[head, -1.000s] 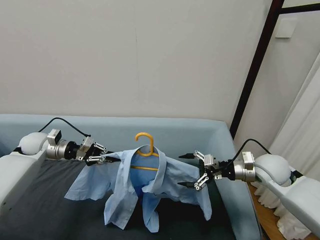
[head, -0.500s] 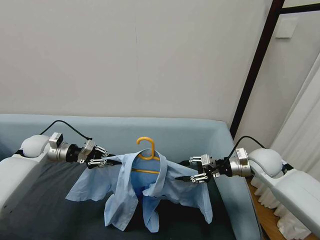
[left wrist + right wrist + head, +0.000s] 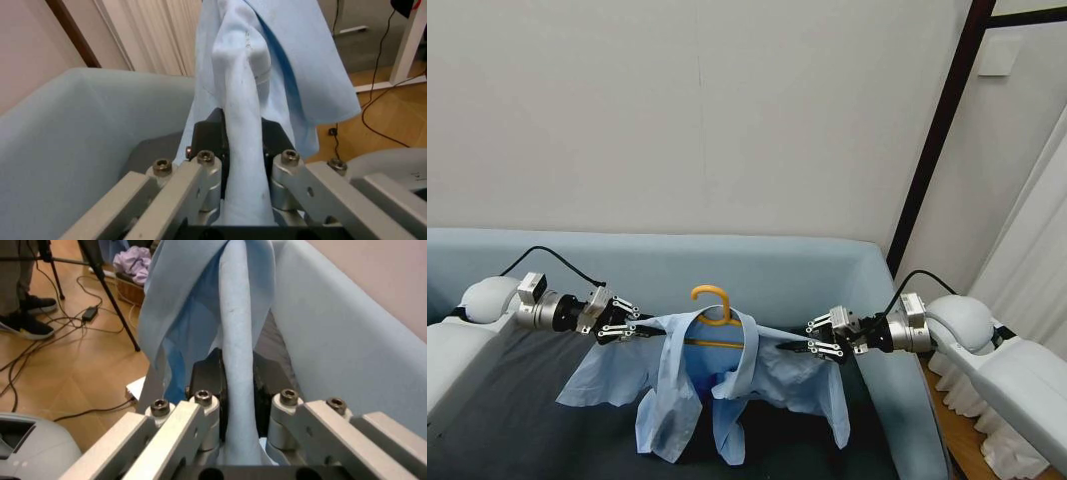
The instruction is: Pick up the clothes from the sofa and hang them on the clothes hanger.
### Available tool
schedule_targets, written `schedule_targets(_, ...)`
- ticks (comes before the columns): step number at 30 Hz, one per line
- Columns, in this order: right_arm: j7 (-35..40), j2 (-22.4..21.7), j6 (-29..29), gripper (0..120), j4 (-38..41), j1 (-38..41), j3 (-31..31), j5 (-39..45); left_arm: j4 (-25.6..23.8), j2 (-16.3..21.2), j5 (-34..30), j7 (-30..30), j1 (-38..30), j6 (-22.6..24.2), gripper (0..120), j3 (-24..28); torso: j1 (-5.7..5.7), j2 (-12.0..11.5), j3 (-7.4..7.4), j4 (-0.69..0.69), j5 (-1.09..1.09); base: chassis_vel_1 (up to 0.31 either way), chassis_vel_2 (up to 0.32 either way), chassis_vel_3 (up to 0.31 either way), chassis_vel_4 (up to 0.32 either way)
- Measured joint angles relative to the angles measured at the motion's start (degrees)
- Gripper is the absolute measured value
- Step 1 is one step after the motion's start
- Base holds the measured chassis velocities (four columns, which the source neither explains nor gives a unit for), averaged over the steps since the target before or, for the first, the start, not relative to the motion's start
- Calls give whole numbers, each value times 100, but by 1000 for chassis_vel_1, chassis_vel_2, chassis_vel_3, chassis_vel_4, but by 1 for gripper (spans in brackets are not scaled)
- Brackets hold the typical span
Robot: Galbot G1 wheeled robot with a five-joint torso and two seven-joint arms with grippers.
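Left gripper point(image 3: 639, 328) pinches the left shoulder of the shirt point(image 3: 677, 390), with a fold clamped between its jaws. The shirt is draped on the hanger point(image 3: 712, 300), in the air over the sofa point(image 3: 767, 268). Right gripper point(image 3: 813, 339) pinches the right shoulder. Judgement: keep both grips level and evenly taut, or the hanger may tip out of the collar.

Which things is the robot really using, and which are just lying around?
For the job: blue shirt, orange hanger inside it, sofa, left gripper and right gripper, jaws shut on the shirt.
Just lying about: tripod, purple cloth bundle, curtain.
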Motion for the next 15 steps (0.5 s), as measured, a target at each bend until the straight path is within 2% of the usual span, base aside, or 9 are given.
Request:
schedule_targets(5, 319, -73, -305, 8, 66, -13, 150, 320, 65, -27, -124, -115, 153, -209, 20, -231, 1, 0, 0, -2, 1, 0, 0, 0, 0)
schedule_targets(7, 726, -190, -547, 8, 149, -2, 221, 647, 120, 17, -439, -309, 314, -389, 30, -427, 0, 0, 0, -2, -1, 0, 0, 0, 0)
schedule_targets(9, 878, -236, -621, 8, 172, 10, 247, 751, 133, 59, -603, -406, 371, -449, 32, -484, 0, 0, 0, 0, -1, 0, 0, 0, 0)
schedule_targets(11, 1237, -301, -783, 8, 240, 23, 301, 1049, 135, 174, -1175, -834, 505, -592, 44, -590, 0, 0, 0, 0, -1, 0, 0, 0, 0)
schedule_targets(12, 1237, -301, -783, 8, 240, 23, 301, 1049, 135, 174, -1175, -834, 505, -592, 44, -590, 0, 0, 0, 0, -1, 0, 0, 0, 0)
schedule_targets(15, 1629, -321, -917, 8, 357, 55, 367, 1551, 94, 254, -1982, -1650, 669, -848, 57, -673, 0, 0, 0, 0, 2, 0, 0, 0, 0)
